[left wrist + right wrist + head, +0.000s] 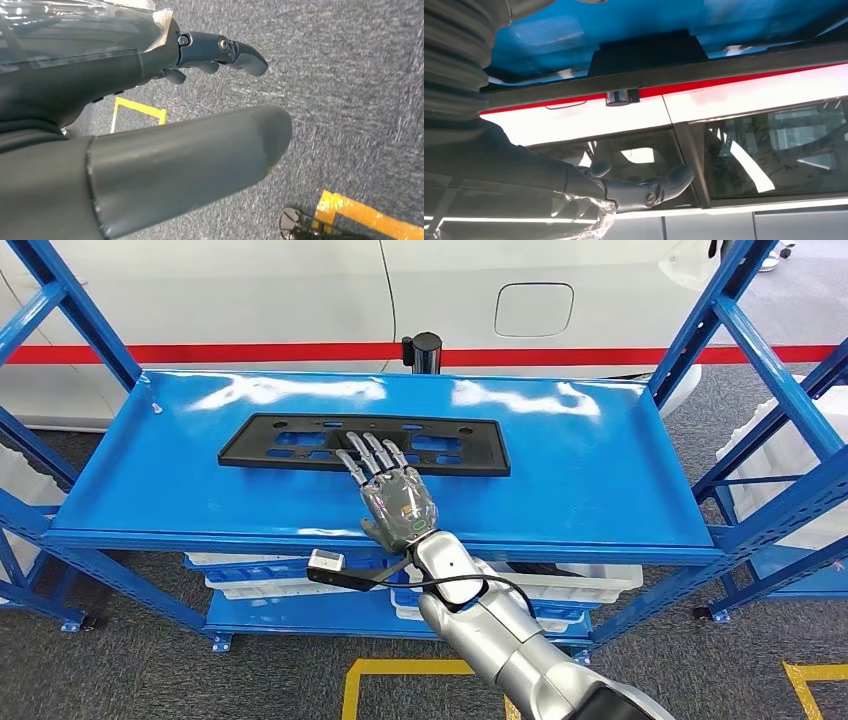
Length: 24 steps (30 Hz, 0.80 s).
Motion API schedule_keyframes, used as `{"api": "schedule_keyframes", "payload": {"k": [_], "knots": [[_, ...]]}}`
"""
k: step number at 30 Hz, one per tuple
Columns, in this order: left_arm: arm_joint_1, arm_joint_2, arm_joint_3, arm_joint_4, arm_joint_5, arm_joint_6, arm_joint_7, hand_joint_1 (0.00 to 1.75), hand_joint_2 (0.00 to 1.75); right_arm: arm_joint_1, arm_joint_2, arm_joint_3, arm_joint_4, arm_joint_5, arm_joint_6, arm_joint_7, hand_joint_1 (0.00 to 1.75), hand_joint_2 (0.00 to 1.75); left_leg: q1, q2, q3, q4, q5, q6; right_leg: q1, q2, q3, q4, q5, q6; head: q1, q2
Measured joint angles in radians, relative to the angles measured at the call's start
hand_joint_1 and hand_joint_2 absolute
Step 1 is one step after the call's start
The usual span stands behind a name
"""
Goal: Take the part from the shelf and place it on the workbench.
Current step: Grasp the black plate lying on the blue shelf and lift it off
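Observation:
The part is a flat black rectangular frame [290, 445] with cut-outs, lying lengthwise on the top deck of the blue shelf [590, 475]. My right hand [396, 495] reaches over the shelf's front edge with its fingers [366, 452] stretched out flat and apart on the part's near edge, at its middle. It holds nothing. The right wrist view shows the part's dark edge [644, 52] against the blue deck [574, 27], with the hand's fingers [644, 189] extended. My left hand [150, 135] hangs over grey carpet, fingers [220, 50] loosely bent, holding nothing.
A white vehicle with a red stripe [300, 352] stands right behind the shelf, with a black post [427, 348] at the deck's far edge. Blue uprights [745, 330] flank the deck. White bins [250, 578] fill the lower shelf. Yellow floor lines [400, 670] run below.

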Motion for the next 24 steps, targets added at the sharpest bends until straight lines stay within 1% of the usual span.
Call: {"api": "schedule_keyframes", "payload": {"k": [9, 14, 18, 24], "knots": [[0.0, 0.004, -0.001, 0.0, 0.0, 0.0, 0.0, 0.0, 0.0, -0.001, 0.0, 0.002, 0.004, 0.0, 0.0, 0.001, 0.0, 1.75, 0.0, 0.0, 0.003, -0.004, 0.001, -0.007, 0.0, 0.001, 0.002, 0.0, -0.001, -0.003, 0.0, 0.0], [0.0, 0.003, -0.001, 0.0, -0.001, 0.006, 0.002, 0.0, 0.0, -0.001, 0.0, 0.003, 0.005, 0.004, 0.0, 0.014, 0.0, 1.75, -0.001, 0.0, 0.005, -0.004, 0.002, -0.008, -0.001, 0.001, 0.004, 0.0, -0.001, -0.003, 0.0, 0.0], [0.0, 0.004, -0.003, 0.0, -0.008, 0.026, 0.014, 0.0, 0.0, -0.001, -0.001, 0.003, 0.007, 0.033, 0.0, 0.072, 0.0, 1.75, -0.003, 0.0, 0.005, -0.004, 0.002, -0.008, -0.002, 0.001, 0.004, 0.0, -0.001, -0.003, 0.0, 0.0], [0.001, 0.003, -0.004, 0.0, -0.012, 0.044, 0.024, 0.0, 0.0, -0.005, -0.006, 0.002, 0.021, 0.118, 0.023, 0.229, 0.0, 1.75, -0.004, 0.0, 0.005, -0.004, 0.002, -0.008, -0.004, 0.001, 0.004, 0.0, -0.001, -0.003, 0.0, 0.0]]}}
